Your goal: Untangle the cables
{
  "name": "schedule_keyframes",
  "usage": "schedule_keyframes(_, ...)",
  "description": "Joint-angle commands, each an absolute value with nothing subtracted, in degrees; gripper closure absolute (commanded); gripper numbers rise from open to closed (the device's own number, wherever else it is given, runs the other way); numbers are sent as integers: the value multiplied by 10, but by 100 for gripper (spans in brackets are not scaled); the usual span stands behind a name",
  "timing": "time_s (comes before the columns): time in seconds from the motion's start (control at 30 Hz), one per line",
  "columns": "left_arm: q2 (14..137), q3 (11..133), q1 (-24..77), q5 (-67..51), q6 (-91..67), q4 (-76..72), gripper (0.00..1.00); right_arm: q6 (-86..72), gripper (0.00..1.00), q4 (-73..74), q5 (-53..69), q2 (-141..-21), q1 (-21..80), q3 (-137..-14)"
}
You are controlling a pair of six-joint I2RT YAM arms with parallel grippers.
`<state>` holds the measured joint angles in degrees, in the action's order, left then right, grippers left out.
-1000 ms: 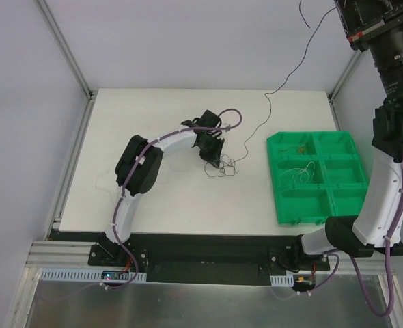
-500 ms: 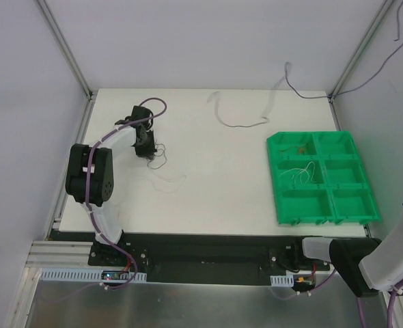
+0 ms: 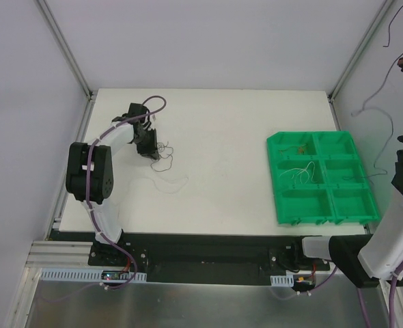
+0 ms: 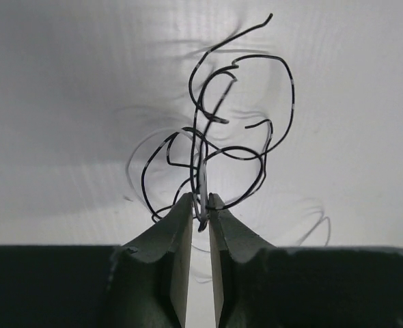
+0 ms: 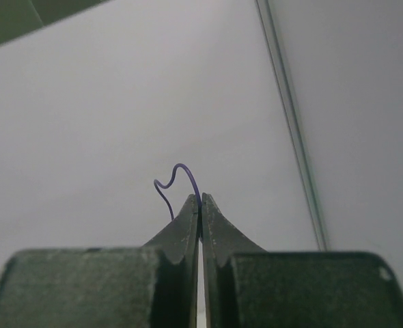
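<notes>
At the left gripper's (image 4: 200,202) tips, jaws nearly closed pinch one loop of the knot of cables (image 4: 196,147), the rest fanning straight ahead over the table (image 3: 222,198). Far to its right and well apart, the right gripper (image 5: 199,199), high above the table's edge, clamps a single strand (image 5: 183,167) that hangs down toward the green tray (image 3: 282,205); the left arm is nearer the knot.

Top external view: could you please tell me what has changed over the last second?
The left pincer dragged the knot of cables from the middle of the table leftward, its jaws now opening slightly. The right pincer, shut on the long strand, pulled it free of the knot and away rightward. The green tray stayed put.
</notes>
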<state>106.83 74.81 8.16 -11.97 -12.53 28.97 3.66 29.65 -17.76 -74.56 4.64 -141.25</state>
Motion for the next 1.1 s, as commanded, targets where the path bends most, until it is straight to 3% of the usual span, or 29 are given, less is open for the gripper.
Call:
schedule_keyframes(0.0, 1081, 768, 83, -239, -140, 313, 84, 59, 100, 387, -247, -744, 49, -1427)
schedule_keyframes(0.23, 1090, 757, 83, -265, -155, 315, 76, 86, 100, 461, -304, -707, 49, -1369)
schedule_keyframes(0.67, 1125, 779, 81, -301, -166, 320, 76, 73, 100, 472, -300, -729, 50, -1446)
schedule_keyframes(1.07, 1119, 778, 81, -292, -160, 321, 75, 117, 100, 425, -314, -706, 49, -1410)
